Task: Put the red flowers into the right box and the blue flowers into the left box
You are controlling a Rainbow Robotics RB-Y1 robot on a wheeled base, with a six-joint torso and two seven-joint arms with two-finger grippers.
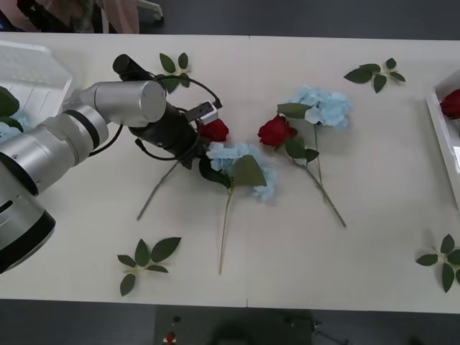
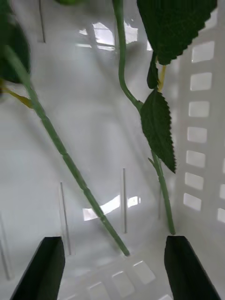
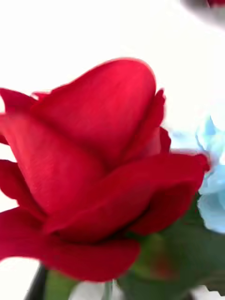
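Note:
My left gripper [image 1: 200, 138] reaches from the left and sits low over a red flower [image 1: 214, 130], whose bloom [image 3: 93, 168] looms right in front of the left wrist camera. A blue flower [image 1: 237, 164] lies against it, its petals [image 3: 213, 187] beside the bloom. Another red flower [image 1: 274, 131] and blue flower [image 1: 325, 106] lie mid-table with crossed stems. The left box [image 1: 32, 72] stands far left with blue petals and leaves in it. The right box [image 1: 437, 115] at the right edge holds a red bloom [image 1: 451, 103]. My right gripper [image 2: 112, 276] hangs open over two green stems [image 2: 61, 145] on a white slotted box floor [image 2: 93, 93].
Loose green leaf sprigs lie at the far middle [image 1: 176, 68], far right [image 1: 375, 74], front left [image 1: 147, 259] and front right [image 1: 444, 260]. The table's front edge [image 1: 230, 305] runs close below the stems' ends.

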